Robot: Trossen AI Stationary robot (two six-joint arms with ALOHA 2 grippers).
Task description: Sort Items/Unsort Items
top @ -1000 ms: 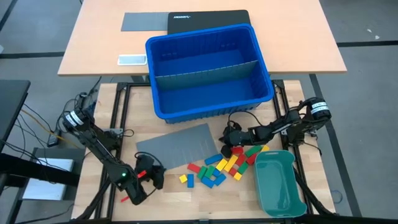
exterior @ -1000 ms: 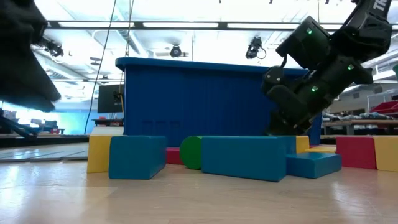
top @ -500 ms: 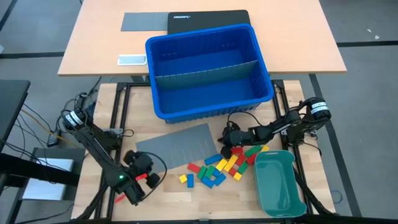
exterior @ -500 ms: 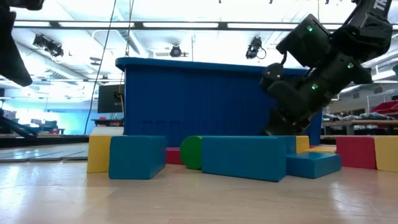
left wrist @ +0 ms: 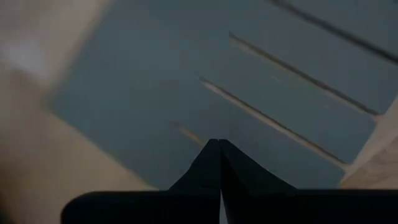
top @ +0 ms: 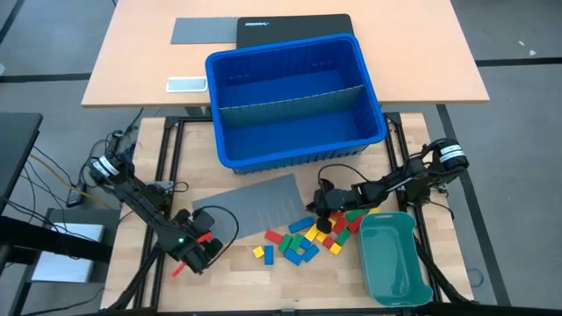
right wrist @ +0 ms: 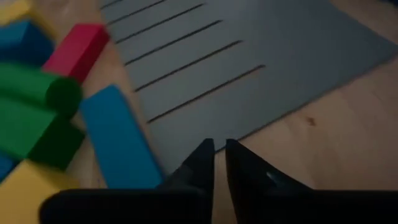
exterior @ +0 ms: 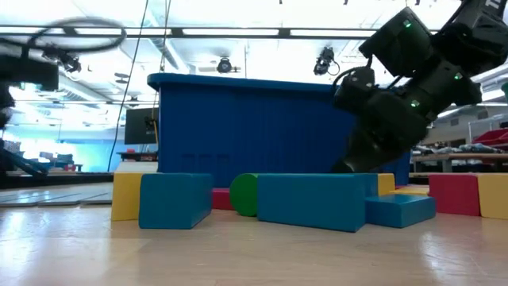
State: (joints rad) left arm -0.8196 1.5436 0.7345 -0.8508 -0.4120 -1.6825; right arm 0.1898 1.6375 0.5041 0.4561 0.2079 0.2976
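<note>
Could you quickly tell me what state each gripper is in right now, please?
Left gripper: closed, fingers pressed together with nothing between them, over the grey divider sheet.
Right gripper: slightly open, holding nothing, beside the blocks.

Wooden table — carries grey slotted sheet; scattered blocks; teal tray; blue bin.

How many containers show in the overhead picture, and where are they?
2. The blue bin stands at the far side of the work table. The teal tray lies at the near right, beside the blocks. None seems hidden.
</note>
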